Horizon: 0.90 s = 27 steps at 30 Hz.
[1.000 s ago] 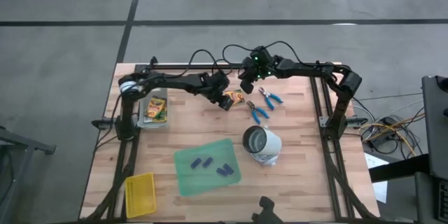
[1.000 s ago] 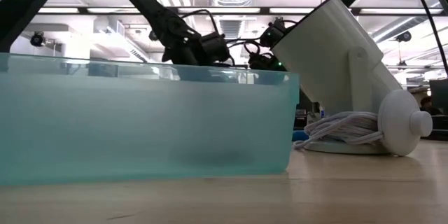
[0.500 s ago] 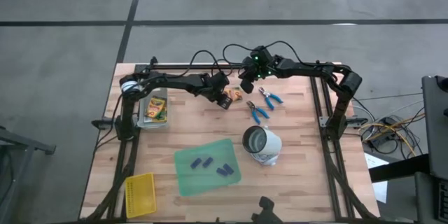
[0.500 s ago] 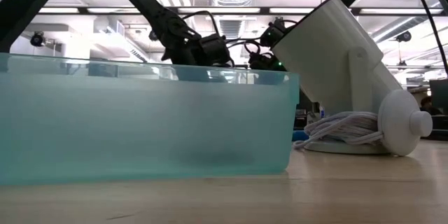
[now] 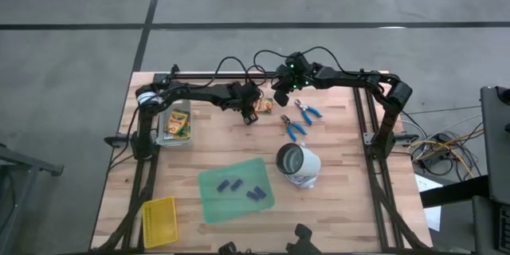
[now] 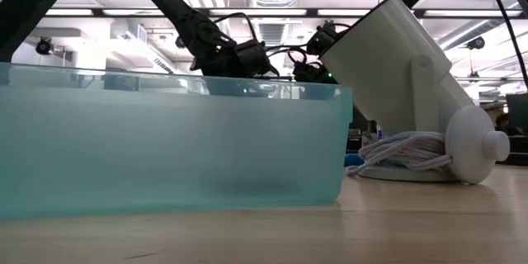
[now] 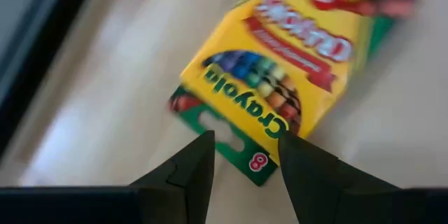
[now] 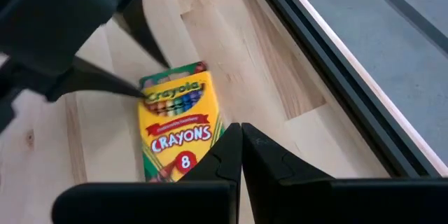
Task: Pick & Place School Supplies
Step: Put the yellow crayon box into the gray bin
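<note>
Your left gripper hangs with its fingers parted just above one short end of the Crayola crayon box, gripping nothing. The box lies flat, face up on the wooden table, near the back rail.

Expect a light cardboard pack: fairly stiff across its narrow width, but thin, with a smooth printed face that could slide, and it would probably dent under a hard squeeze. Since it lies flat, take it by the two long edges near the middle rather than by the end flap, which looks likely to flex.

Your right gripper is clenched on nothing, held still well above the table, off to the back right of the same box.

Another crayon box sits in the tray at the left.
</note>
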Tool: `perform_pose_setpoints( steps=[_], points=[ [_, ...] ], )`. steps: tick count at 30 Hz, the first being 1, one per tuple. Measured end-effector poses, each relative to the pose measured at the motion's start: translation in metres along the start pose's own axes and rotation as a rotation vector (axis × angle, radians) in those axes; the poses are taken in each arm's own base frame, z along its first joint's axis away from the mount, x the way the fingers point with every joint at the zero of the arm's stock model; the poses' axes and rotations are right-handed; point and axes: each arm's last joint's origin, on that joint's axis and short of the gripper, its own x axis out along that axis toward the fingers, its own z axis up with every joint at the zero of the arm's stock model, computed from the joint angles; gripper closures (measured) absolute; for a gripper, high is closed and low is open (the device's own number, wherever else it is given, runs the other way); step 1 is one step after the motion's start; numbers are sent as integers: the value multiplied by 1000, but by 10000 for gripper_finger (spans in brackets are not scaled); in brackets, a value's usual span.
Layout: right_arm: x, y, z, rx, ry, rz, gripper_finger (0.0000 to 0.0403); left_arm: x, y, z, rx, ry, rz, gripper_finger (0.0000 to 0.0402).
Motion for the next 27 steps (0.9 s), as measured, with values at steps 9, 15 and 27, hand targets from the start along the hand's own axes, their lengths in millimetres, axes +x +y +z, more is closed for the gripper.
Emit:
perform_pose_setpoints(
  steps=[9,15,27],
  points=[
    [1,1,-2,-18,7,8,394,-12,9,22,-77,-89,126,239],
    [3,0,-6,-62,12,10,394,-35,17,45,-194,-147,136,239],
    [31,-2,-27,11,97,52,394,-81,40,68,-412,-115,74,239]
  ],
)
